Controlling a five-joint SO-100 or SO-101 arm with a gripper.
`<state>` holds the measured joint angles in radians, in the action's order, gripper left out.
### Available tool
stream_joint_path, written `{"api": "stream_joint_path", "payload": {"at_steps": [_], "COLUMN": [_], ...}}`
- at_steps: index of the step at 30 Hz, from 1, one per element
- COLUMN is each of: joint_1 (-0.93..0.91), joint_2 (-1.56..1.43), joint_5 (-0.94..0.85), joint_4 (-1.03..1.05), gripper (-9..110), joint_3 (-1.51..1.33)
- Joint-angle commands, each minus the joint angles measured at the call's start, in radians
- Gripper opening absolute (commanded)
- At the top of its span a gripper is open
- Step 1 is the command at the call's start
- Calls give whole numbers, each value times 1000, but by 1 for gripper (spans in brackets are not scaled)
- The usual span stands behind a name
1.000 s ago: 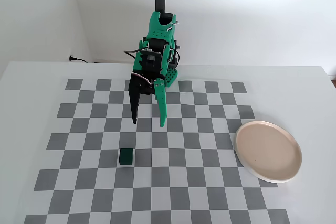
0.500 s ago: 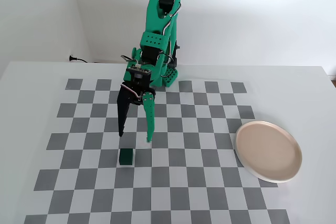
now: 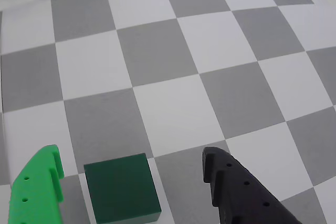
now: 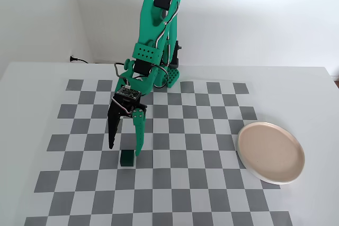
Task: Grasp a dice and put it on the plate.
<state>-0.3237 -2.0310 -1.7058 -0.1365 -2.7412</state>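
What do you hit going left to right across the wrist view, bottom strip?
Green finger → dice → black finger, all over the checkered mat. The hand is open around the dice, no contact yet.

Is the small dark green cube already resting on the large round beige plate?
No, the dark green cube sits on the checkered mat, far from the plate.

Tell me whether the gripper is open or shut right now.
Open. In the wrist view the gripper has its green and black fingers spread either side of the dice, with floor visible in both gaps.
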Motion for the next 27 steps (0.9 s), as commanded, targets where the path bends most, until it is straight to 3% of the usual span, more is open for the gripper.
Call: {"api": "stream_joint_path", "payload": {"at_steps": [1,27], "joint_1": [8,32], "joint_2": [38,405], "joint_5": [-28,-69], "joint_4": [-60,-364], "gripper": [23,22], "joint_3": [80,80]}}
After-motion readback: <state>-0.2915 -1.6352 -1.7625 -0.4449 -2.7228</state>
